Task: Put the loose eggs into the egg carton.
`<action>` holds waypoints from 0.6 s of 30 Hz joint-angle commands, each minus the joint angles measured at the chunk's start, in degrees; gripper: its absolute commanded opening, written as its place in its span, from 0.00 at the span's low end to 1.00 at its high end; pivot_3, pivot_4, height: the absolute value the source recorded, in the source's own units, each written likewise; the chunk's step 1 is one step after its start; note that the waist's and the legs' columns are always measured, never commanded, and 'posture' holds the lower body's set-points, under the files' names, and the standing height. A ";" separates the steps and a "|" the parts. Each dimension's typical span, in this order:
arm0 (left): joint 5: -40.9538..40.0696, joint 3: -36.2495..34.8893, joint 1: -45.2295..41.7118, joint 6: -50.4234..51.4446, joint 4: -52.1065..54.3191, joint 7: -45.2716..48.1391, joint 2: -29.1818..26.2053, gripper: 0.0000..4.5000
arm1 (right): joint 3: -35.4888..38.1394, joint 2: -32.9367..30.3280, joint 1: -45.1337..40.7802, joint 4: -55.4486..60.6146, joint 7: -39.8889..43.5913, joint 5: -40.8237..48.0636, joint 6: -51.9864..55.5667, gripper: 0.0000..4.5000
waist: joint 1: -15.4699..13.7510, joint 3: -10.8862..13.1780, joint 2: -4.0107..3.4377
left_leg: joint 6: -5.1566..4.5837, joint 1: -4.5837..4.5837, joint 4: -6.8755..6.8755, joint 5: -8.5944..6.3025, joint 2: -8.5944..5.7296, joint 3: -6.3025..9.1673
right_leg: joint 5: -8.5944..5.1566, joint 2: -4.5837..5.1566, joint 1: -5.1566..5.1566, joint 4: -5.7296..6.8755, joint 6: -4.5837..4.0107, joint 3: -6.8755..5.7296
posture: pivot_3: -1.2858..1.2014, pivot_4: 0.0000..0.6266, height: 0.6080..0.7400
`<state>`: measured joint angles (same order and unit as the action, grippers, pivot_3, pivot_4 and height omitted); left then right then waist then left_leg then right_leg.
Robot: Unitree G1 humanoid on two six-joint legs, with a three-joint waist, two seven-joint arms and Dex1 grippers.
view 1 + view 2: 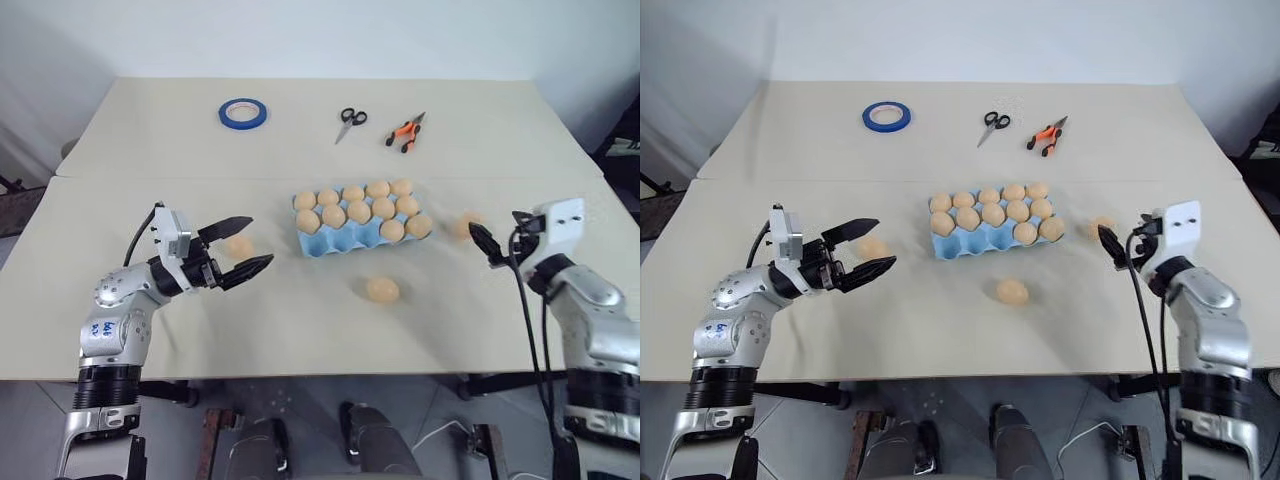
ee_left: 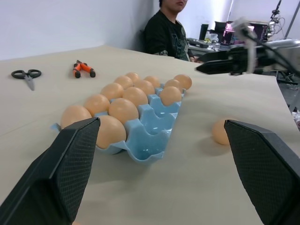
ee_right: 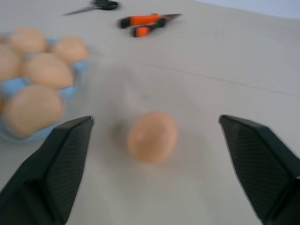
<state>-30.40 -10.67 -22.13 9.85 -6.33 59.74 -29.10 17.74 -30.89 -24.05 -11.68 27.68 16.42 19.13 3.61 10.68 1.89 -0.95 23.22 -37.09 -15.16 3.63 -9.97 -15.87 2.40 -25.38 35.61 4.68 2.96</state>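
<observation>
One loose egg [image 1: 238,245] sits half hidden behind the left gripper's [image 1: 245,246] spread fingers. The egg [image 3: 152,136] before the right gripper [image 3: 154,140] is blurred, as is the carton [image 3: 14,86].

Matt beige covering over the table [image 1: 300,330], smooth like paper or thin board, with a seam across the middle. Moulded light blue egg carton [image 1: 345,240], satiny, seemingly plastic. Smooth, matt tan-orange shells on the loose eggs [image 1: 382,290], all alike. Black finger pads [image 2: 70,173] on the left gripper [image 1: 240,248], cross-hatched, rubbery and dull; same textured pads [image 3: 262,164] on the right gripper [image 3: 154,168]. Glossy blue tape roll [image 1: 243,113]. Scissors [image 1: 348,122] with black plastic handles and bright metal blades. Pliers [image 1: 405,132] with orange and black grips, seemingly plastic or rubber.
</observation>
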 commanded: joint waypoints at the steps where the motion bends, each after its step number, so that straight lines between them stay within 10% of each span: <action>1: -0.57 -0.41 -0.40 -0.71 1.71 -0.12 -0.06 1.00 | -0.96 0.80 -4.61 -5.97 -1.43 -1.57 -3.90 1.00 | 0.00 0.00 0.00 | 0.00 0.00 0.01 0.00 0.00 0.00 | 0.03 -0.01 -0.01 0.01 0.06 -0.01 | 0.52 0.24 1.00; 13: -0.61 -0.66 -0.38 -0.68 2.20 -0.92 -0.04 1.00 | -5.88 1.40 -15.00 -28.46 -5.00 -8.86 -13.58 1.00 | 1.17 0.00 -0.01 | 0.08 0.03 0.00 0.29 0.02 -0.03 | 0.08 -0.03 -0.01 0.01 0.15 -0.03 | 0.52 0.24 1.00; 18: -0.69 -0.73 -0.07 -0.66 2.45 -1.11 -0.16 1.00 | -5.52 1.85 -16.23 -31.29 -6.04 -8.90 -15.59 0.72 | 1.57 0.01 -0.01 | 0.14 0.02 0.00 0.32 0.04 -0.03 | 0.09 -0.07 -0.01 0.04 0.16 -0.02 | 0.52 0.24 1.00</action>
<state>-30.40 -10.63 -22.19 9.81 -5.49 58.82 -29.01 11.53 -28.77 -39.06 -43.35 22.24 7.63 5.30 5.18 10.68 1.88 -0.80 23.24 -37.08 -14.83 3.68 -10.00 -15.78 2.33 -25.39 35.67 4.85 2.95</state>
